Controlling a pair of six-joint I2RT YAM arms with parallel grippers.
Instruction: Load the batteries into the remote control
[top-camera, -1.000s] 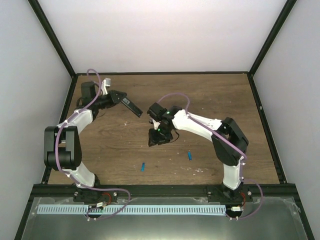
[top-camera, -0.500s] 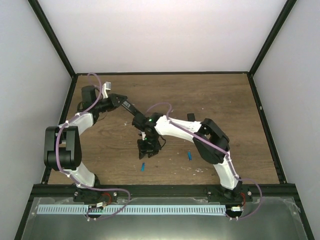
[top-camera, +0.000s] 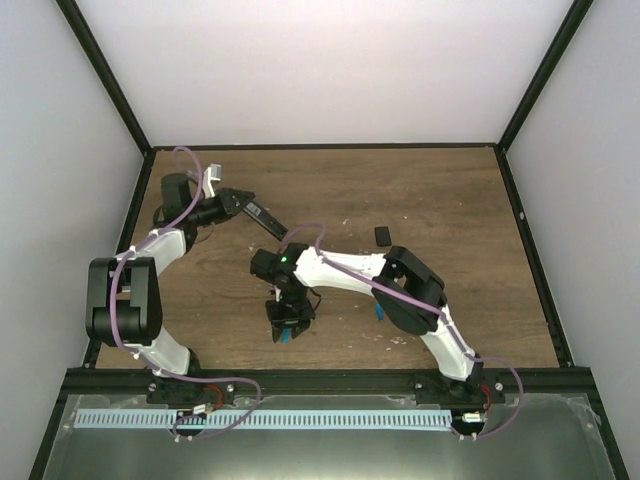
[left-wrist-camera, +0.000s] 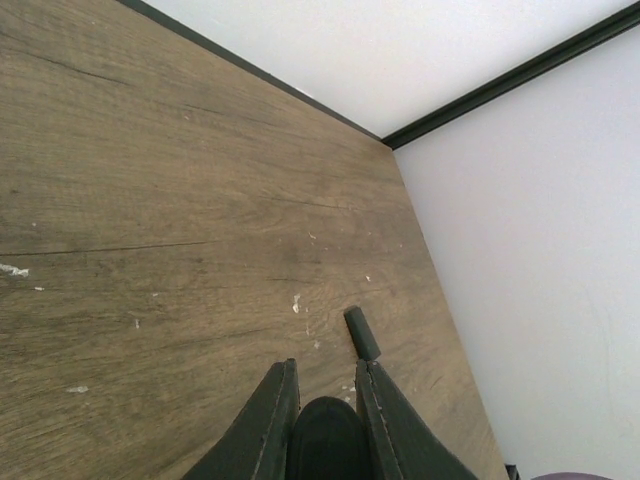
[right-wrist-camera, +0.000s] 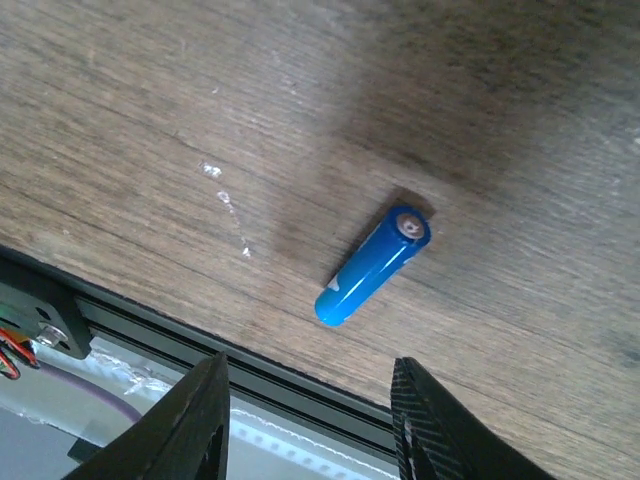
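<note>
My left gripper (top-camera: 243, 203) is shut on one end of the slim black remote control (top-camera: 266, 218), held above the table at the back left. In the left wrist view the remote's rounded dark end (left-wrist-camera: 325, 440) fills the gap between the fingers of the left gripper (left-wrist-camera: 325, 372). My right gripper (top-camera: 285, 322) hangs open over a blue battery (top-camera: 285, 337) close to the front edge. The right wrist view shows that battery (right-wrist-camera: 372, 265) lying flat on the wood, just ahead of the right gripper (right-wrist-camera: 308, 362) and untouched. A second battery (top-camera: 379, 312) lies to the right, partly behind the right arm.
A small black cover piece (top-camera: 381, 235) lies on the wood right of centre, and shows ahead of the left fingers (left-wrist-camera: 362, 333). The black front rail (right-wrist-camera: 300, 390) runs just below the battery. Pale specks (right-wrist-camera: 225, 195) dot the tabletop. White walls enclose the table.
My right arm has swung from the table's middle toward the near left and come down over the battery by the front edge, uncovering the cover piece. The left arm has barely shifted.
</note>
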